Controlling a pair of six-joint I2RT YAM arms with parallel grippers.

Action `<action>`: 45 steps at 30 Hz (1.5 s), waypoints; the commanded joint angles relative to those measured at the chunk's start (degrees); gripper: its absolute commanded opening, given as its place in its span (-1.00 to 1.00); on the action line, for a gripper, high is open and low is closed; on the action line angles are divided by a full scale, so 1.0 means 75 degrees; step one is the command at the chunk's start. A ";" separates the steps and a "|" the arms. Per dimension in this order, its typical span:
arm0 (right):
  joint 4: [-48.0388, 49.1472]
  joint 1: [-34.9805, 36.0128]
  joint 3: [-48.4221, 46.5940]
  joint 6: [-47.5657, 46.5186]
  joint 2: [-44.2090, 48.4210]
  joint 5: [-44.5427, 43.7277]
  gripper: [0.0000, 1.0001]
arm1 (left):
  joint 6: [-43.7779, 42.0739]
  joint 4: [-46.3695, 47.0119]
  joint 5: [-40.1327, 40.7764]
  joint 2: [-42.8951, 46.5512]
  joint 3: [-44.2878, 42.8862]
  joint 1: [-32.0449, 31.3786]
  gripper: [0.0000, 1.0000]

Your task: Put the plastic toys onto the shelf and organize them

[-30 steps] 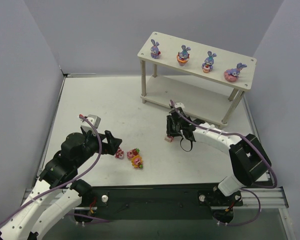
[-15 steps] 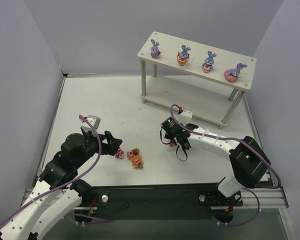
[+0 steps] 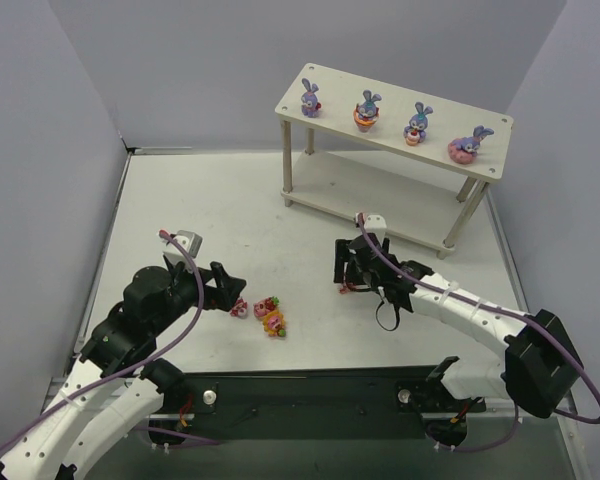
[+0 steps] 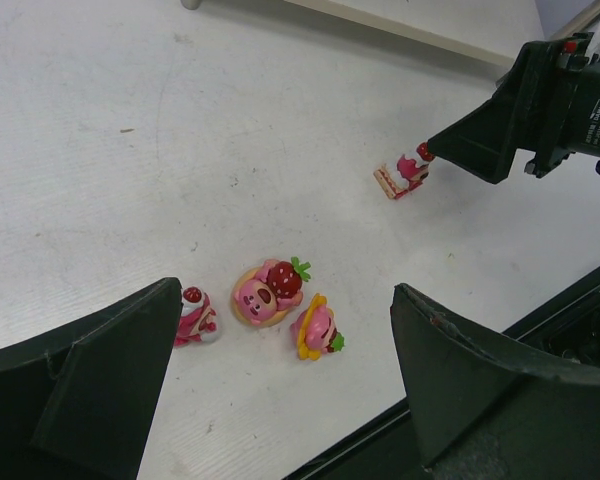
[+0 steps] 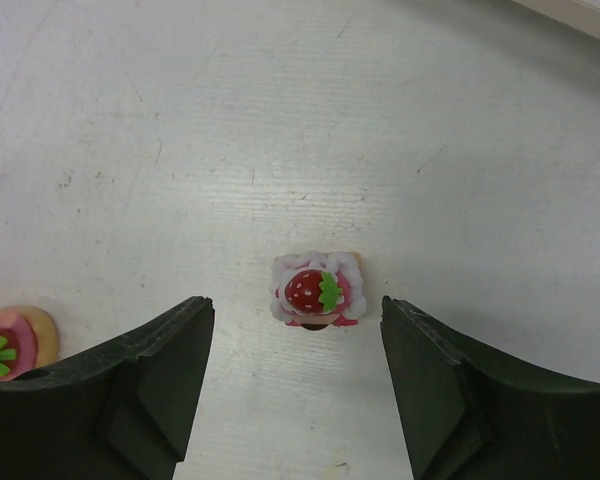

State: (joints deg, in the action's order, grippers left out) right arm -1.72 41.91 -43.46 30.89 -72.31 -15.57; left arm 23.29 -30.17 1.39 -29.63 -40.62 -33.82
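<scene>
One white tabletop (image 3: 210,200) carries everything. One pale wooden shelf (image 3: 337,113), two boards on thin legs, stands at its far right. Two arms reach in from the near edge, the left arm (image 3: 145,300) and the right arm (image 3: 460,305).

There are eight toys in all. Four purple bunnies (image 3: 367,108) stand in a row along the shelf's top board, each apart from the next. The other four toys sit on the tabletop. Three form a loose cluster: a pink figure with a red cherry (image 4: 195,315), a pink bear with a strawberry (image 4: 265,290) and an orange-rimmed pink piece (image 4: 318,328). One strawberry cake (image 5: 317,290) lies well apart to their right.

The left jaws stand wide apart and hold nothing, with the cluster on the tabletop just ahead of them. The right jaws are also apart. The cake sits on the tabletop between them, with a gap on each side.

A second ago the right jaws were closed with the cake at their tip; now they have opened and let it go. The right arm's elbow has swung out to the right, and the cake lies slightly nearer and further right than before. The left arm, the cluster and the four bunnies have not moved.
</scene>
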 commanded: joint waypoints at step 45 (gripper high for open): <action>-0.0018 -0.2130 -0.0896 -0.1154 -0.0858 -0.1709 -1.00 | 0.0035 0.0168 -0.0185 0.0376 0.0154 -0.0037 0.91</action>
State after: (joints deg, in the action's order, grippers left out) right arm -0.86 29.10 -46.72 22.65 -80.86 -23.35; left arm 23.55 -30.33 0.73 -27.27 -39.94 -33.82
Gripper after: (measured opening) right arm 0.379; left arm 0.955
